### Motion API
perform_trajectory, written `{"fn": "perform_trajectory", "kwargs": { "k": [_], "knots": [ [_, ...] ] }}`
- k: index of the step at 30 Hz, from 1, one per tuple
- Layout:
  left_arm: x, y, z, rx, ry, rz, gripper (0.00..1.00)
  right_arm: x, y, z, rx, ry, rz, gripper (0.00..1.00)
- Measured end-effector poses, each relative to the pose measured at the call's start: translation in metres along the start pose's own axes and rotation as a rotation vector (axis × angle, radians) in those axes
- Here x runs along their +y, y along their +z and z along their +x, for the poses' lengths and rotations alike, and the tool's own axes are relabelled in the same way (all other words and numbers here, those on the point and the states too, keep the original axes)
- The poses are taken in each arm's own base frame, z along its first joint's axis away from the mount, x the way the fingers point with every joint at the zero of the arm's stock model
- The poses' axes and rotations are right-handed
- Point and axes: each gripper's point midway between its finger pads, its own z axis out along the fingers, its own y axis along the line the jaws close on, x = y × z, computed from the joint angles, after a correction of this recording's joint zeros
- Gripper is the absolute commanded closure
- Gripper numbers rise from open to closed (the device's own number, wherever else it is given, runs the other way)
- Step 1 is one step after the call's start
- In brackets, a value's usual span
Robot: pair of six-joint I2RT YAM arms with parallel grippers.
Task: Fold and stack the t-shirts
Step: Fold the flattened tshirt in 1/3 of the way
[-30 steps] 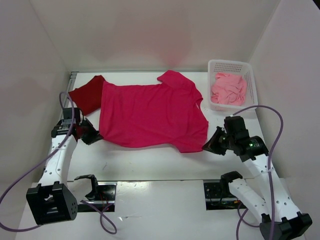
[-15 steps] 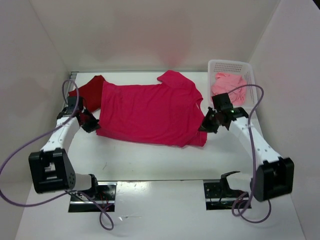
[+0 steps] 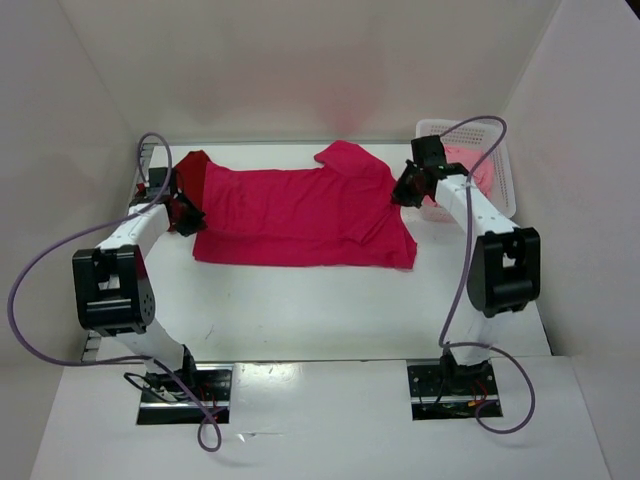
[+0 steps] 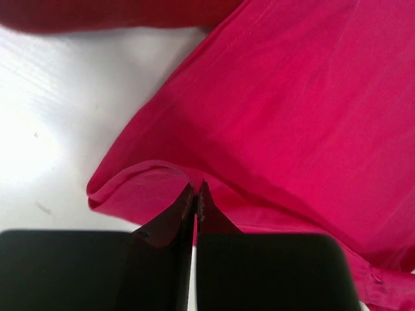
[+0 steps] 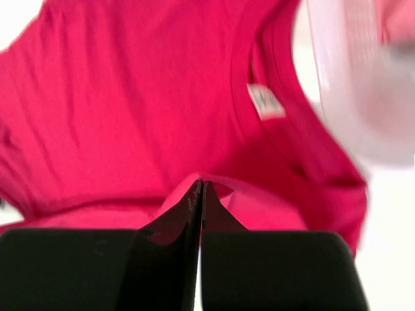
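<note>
Bright crimson cloth t-shirt [image 3: 300, 215] lay mid-tabletop [image 3: 300, 310], collar toward 3 o'clock. Left hand [image 3: 187, 214] at its 9 o'clock end and right hand [image 3: 404, 190] at its 3 o'clock end each had fingers pinched together on a fold of crimson cloth; both wrist views showed fabric bunched right at the tips. My read: each took one end of the same long edge to keep it taut, so the near half would fold evenly toward 12 o'clock. Fold not yet released. Dark red cloth t-shirt [image 3: 190, 166] sat at 10 o'clock, partly under the crimson one. Light salmon pink cloth t-shirt [image 3: 485, 176] lay crumpled in the white perforated plastic basket [image 3: 470, 125] at 2 o'clock, probably queued. Count: three t-shirts, one basket, two hands, both clamped.
</note>
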Motion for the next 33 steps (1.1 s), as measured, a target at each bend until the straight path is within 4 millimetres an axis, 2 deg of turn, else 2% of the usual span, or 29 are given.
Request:
{"fn": "perform_trajectory", "kwargs": {
  "k": [4,8,11,13,14,16,17,18,21,22,23,24,25,26,27,29,30,31,32,33],
  "knots": [
    [-0.003,0.017,-0.006,-0.003,-0.012,-0.009,1.00,0.010,0.030,-0.023,-0.026,-0.012,0.004,1.00],
    [-0.004,0.030,-0.013,-0.012,-0.015,-0.022,1.00,0.018,0.051,-0.035,-0.036,-0.021,0.002,1.00],
    [-0.007,0.034,-0.021,-0.030,-0.014,-0.021,0.87,0.022,0.065,-0.043,-0.042,-0.026,0.003,1.00],
    [-0.009,0.036,-0.025,-0.042,-0.011,-0.020,0.72,0.023,0.072,-0.045,-0.042,-0.032,0.004,1.00],
    [-0.009,0.036,-0.026,-0.047,-0.011,-0.020,0.54,0.023,0.075,-0.045,-0.039,-0.034,0.006,0.94],
    [-0.009,0.037,-0.027,-0.051,-0.012,-0.023,0.39,0.025,0.079,-0.048,-0.043,-0.039,0.005,0.80],
    [-0.009,0.036,-0.027,-0.053,-0.008,-0.022,0.32,0.027,0.080,-0.051,-0.048,-0.037,0.001,0.70],
    [-0.009,0.036,-0.028,-0.059,-0.008,-0.022,0.23,0.029,0.081,-0.054,-0.054,-0.038,-0.002,0.70],
    [-0.005,0.024,-0.026,-0.080,-0.004,-0.025,0.17,0.032,0.078,-0.058,-0.067,-0.049,-0.008,0.69],
    [-0.003,0.014,-0.023,-0.091,-0.004,-0.023,0.23,0.032,0.075,-0.059,-0.072,-0.051,-0.010,0.69],
    [-0.002,0.002,-0.022,-0.107,-0.003,-0.015,0.36,0.033,0.071,-0.061,-0.080,-0.053,-0.012,0.69],
    [-0.002,-0.011,-0.021,-0.129,-0.003,-0.002,0.47,0.034,0.065,-0.062,-0.087,-0.056,-0.016,0.76],
    [-0.002,-0.026,-0.020,-0.156,-0.002,0.013,0.61,0.035,0.056,-0.062,-0.099,-0.059,-0.027,0.95],
    [-0.002,-0.039,-0.019,-0.182,-0.004,0.033,0.80,0.033,0.045,-0.059,-0.105,-0.060,-0.034,1.00],
    [-0.003,-0.050,-0.018,-0.203,-0.014,0.050,0.85,0.032,0.030,-0.055,-0.114,-0.056,-0.048,1.00],
    [0.002,-0.060,-0.012,-0.227,-0.022,0.076,0.86,0.026,-0.003,-0.040,-0.132,-0.039,-0.083,1.00],
    [0.007,-0.057,-0.005,-0.214,-0.035,0.077,0.85,0.022,-0.018,-0.032,-0.140,-0.035,-0.101,1.00],
    [0.015,-0.051,0.003,-0.192,-0.048,0.062,0.71,0.016,-0.032,-0.021,-0.143,-0.029,-0.114,1.00],
    [0.025,-0.042,0.011,-0.163,-0.059,0.038,0.59,0.009,-0.041,-0.010,-0.140,-0.024,-0.120,0.95],
    [0.035,-0.031,0.019,-0.126,-0.081,0.010,0.54,0.004,-0.048,-0.001,-0.136,-0.017,-0.124,0.89]
  ]
}}
